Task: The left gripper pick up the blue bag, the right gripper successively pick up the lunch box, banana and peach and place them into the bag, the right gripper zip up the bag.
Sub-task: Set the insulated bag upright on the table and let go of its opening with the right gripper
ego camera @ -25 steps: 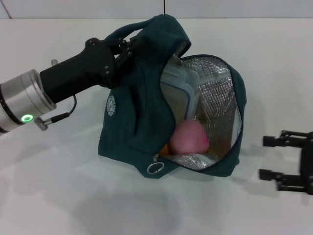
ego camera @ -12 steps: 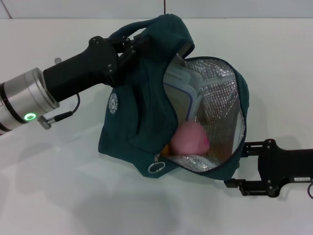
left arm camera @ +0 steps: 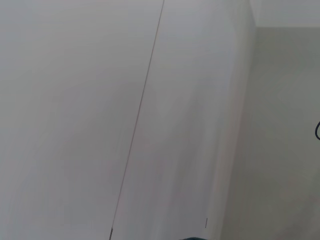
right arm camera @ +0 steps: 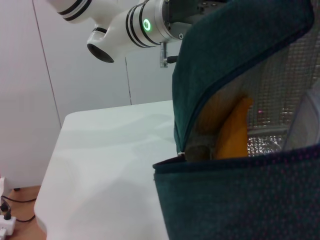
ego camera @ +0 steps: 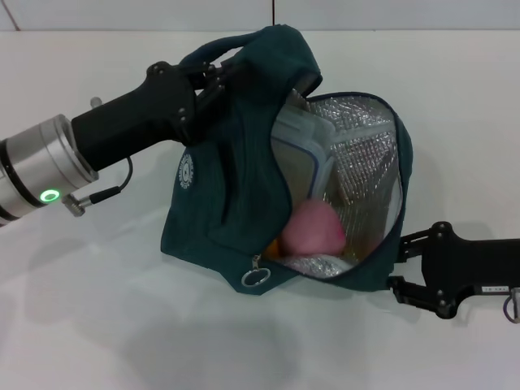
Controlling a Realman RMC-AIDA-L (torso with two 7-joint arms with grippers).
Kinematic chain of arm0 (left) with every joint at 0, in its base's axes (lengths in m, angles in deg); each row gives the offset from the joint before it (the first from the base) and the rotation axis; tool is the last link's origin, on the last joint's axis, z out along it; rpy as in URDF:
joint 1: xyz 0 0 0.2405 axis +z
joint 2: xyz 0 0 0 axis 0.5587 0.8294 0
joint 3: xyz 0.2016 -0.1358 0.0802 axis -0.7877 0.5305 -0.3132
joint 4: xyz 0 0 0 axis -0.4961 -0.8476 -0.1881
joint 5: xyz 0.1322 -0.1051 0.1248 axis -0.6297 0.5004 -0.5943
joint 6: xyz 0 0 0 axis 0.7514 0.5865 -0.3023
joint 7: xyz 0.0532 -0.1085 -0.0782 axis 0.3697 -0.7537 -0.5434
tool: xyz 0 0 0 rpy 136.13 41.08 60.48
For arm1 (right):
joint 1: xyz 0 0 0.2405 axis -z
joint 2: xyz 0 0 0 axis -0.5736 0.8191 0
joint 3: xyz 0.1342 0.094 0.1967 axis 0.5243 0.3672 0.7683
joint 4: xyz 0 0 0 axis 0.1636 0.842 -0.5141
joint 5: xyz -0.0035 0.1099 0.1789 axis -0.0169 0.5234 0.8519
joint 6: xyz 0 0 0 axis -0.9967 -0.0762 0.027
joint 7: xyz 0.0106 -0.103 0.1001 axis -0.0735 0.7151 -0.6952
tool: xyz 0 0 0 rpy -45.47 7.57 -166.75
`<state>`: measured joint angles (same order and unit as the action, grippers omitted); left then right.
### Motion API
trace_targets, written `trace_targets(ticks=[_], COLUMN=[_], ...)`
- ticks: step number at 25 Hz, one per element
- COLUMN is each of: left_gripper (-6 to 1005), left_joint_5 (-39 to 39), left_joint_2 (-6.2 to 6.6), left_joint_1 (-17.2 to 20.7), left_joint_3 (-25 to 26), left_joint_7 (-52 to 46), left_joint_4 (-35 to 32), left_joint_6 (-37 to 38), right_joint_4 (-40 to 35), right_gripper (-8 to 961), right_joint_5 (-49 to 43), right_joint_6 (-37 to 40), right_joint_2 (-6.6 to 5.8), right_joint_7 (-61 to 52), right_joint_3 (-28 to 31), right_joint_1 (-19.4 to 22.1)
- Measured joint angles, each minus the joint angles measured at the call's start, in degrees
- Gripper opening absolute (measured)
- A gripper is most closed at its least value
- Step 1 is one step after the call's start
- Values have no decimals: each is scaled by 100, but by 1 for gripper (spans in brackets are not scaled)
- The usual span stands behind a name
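Reaching in from nine o'clock, the left gripper has its fingers clamped together on the carry handle of the blue bag, up at the bag's eleven o'clock corner, and holds that end lifted off the white table. A green ring light glows on the silver wrist behind it.

At the middle, the bag gapes open toward three o'clock, its silver foil lining showing. Inside, the lunch box with its blue-rimmed clear lid stands tilted against the lining at twelve o'clock. Below it, toward six o'clock, sits the pink peach, touching the box's lower end. An orange-yellow sliver of the banana peeks out at the peach's seven o'clock; the right wrist view shows it lying against the foil. The round zipper pull hangs at the bag's six o'clock edge.

At four o'clock, the right gripper has its fingers spread apart, tips just at the bag's lower rim.
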<state>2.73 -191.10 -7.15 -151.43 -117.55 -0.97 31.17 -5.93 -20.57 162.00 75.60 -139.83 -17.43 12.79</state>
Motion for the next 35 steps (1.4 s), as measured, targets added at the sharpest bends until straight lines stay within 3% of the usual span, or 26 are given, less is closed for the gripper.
trace_targets(ticks=[8,13,18,22,25,27,35], left_gripper=[53,54,54,54,54,54,57], left_joint_5=[17,18,-129,-263,-264,-237,-232], left_joint_2=[-2,-2,-11,-20,-43,-53,-95], left_joint_1=[89,265,482,722,956,1125,1524], left_joint_3=[3,1,-9,-8,1,26,52], left_joint_7=[265,1011,1996,2722,3334,3693,4758], left_joint_4=[-21,-310,-628,-1007,-1392,-1691,-2493], left_joint_6=[17,56,61,29,-143,-387,-1186], right_joint_4=[138,617,781,534,71,-229,-1106], right_gripper=[141,88,78,77,77,77,89], right_joint_5=[740,1861,2042,1876,1459,1155,428], right_joint_6=[-200,-76,551,1104,1386,1448,1484], right_joint_2=[-5,-26,-47,-247,-474,-538,-481], right_joint_7=[438,1074,1330,987,333,-15,-569], right_joint_3=[90,221,731,942,953,963,1058], right_joint_1=[140,217,225,203,152,145,140])
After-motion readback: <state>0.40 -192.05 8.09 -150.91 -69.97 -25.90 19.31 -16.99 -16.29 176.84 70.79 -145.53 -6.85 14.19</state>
